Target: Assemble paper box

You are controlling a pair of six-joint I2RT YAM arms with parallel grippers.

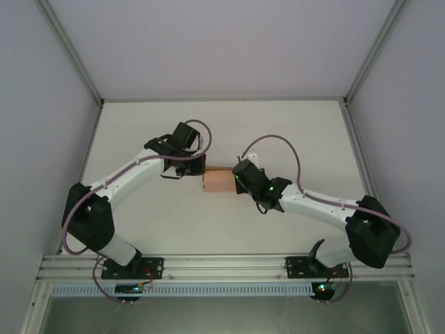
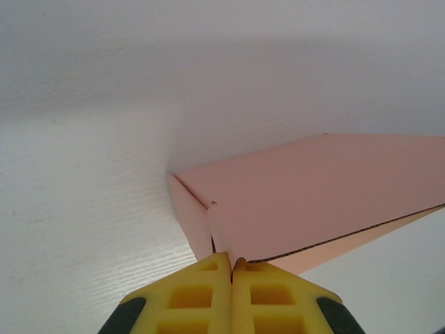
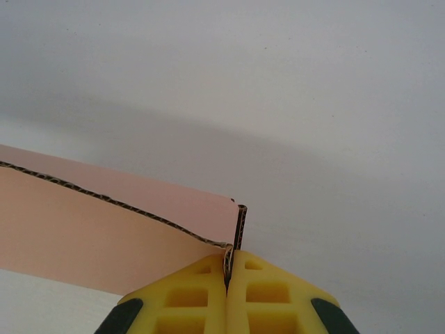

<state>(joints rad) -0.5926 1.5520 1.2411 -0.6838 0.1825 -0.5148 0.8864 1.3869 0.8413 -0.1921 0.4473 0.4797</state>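
A: Two arms, both folded in toward the middle of the counter. Starting with the left arm?

B: Rises from its base at the near left, leans outward to a dark elbow, then runs up and right along a white forearm. Doubles back at the wrist to aim the left gripper down and right at the paper box.

A: And the right arm?

B: Mirrors it loosely. Bulges out to a dark elbow at the near right, then stretches left along a white forearm, lower and flatter, bringing the right gripper against the right end of the card.

A: Whereabouts for the paper box?

B: Mid-counter, squarely between the two grippers, touching both. Salmon-pink card, low and rectangular from above.

A: On the left gripper, apart or together?

B: Together. Yellow fingers pressed side to side, nipping the near corner of a pink panel, beside a side wall folded away to the left.

A: Same on the other wrist?

B: Much the same. Shows the right gripper closed tight on the corrugated edge of an upright wall, right at its corner, with the rest of the pink card stretching off to the left.

A: Lifted, or resting on the counter?

B: Cannot tell from these views.
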